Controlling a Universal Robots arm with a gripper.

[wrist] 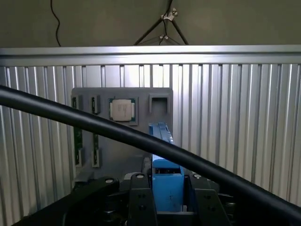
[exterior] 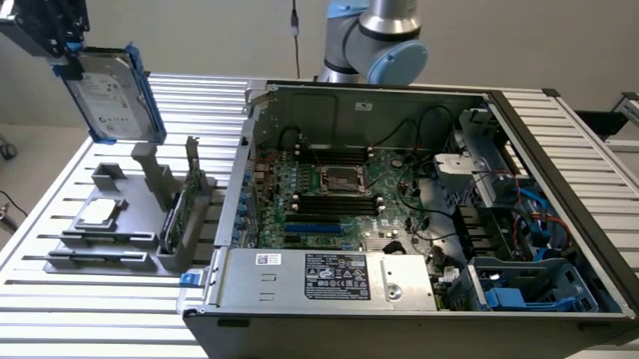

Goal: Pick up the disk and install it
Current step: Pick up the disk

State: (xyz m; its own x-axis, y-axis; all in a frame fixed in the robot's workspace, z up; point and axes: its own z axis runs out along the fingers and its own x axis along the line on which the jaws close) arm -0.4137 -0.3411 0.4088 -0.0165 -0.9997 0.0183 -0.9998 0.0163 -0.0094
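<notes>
High at ten o'clock in the exterior view, the gripper (exterior: 68, 51) pinches the disk (exterior: 112, 93) by its upper end; the wrist view shows a blue side rail clamped between the fingers (wrist: 141, 202). The disk hangs in the air at six o'clock from the jaws, long axis near upright, lower end leaning slightly toward five, label facing out. It sits above the grey holder (exterior: 110, 247), and the open computer case (exterior: 399, 112) lies well apart toward four o'clock.
</notes>
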